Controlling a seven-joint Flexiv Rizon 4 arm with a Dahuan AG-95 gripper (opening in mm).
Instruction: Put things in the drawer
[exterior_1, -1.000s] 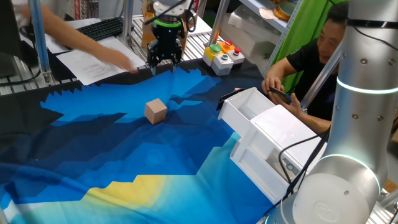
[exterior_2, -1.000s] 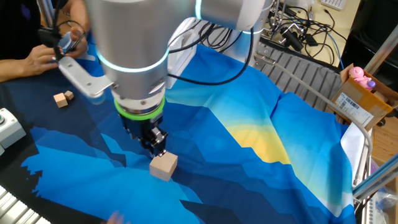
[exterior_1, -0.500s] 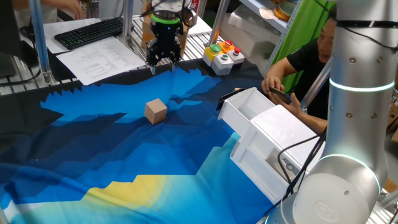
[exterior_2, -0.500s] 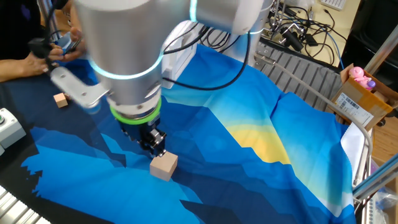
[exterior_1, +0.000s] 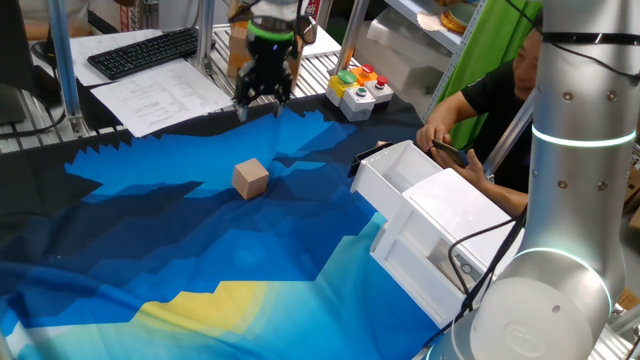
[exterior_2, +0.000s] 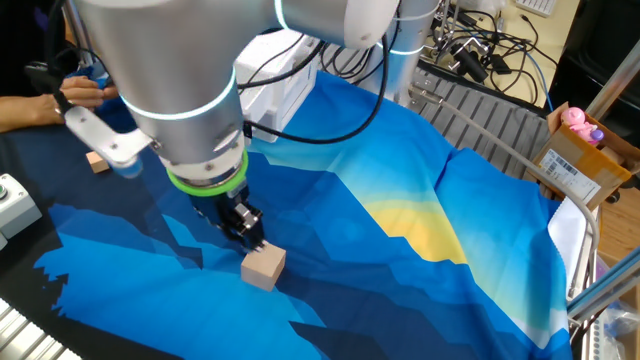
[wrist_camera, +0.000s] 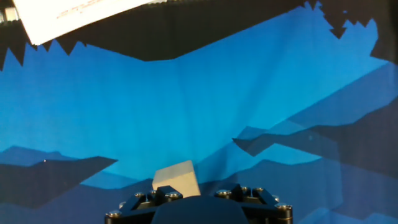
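Note:
A light-tan wooden cube (exterior_1: 251, 178) lies on the blue cloth; it also shows in the other fixed view (exterior_2: 263, 267) and low in the hand view (wrist_camera: 177, 180), just past the hand's base. My gripper (exterior_1: 262, 97) hangs above the cloth's far edge, beyond the cube, open and empty; the other fixed view shows it (exterior_2: 246, 226) just up-left of the cube. A much smaller wooden piece (exterior_2: 96, 160) lies at the left. The white drawer (exterior_1: 388, 180) stands pulled out of the white cabinet (exterior_1: 460, 225) at the right.
A button box with coloured buttons (exterior_1: 357, 88) stands behind the cloth. Papers (exterior_1: 160, 100) and a keyboard (exterior_1: 140, 50) lie at the back left. A seated person (exterior_1: 500, 90) has hands close to the drawer. A grey robot column (exterior_1: 575, 200) rises at the right.
The gripper has stayed at the same height. The person's arm over the papers at the back left has withdrawn. The cube has not moved.

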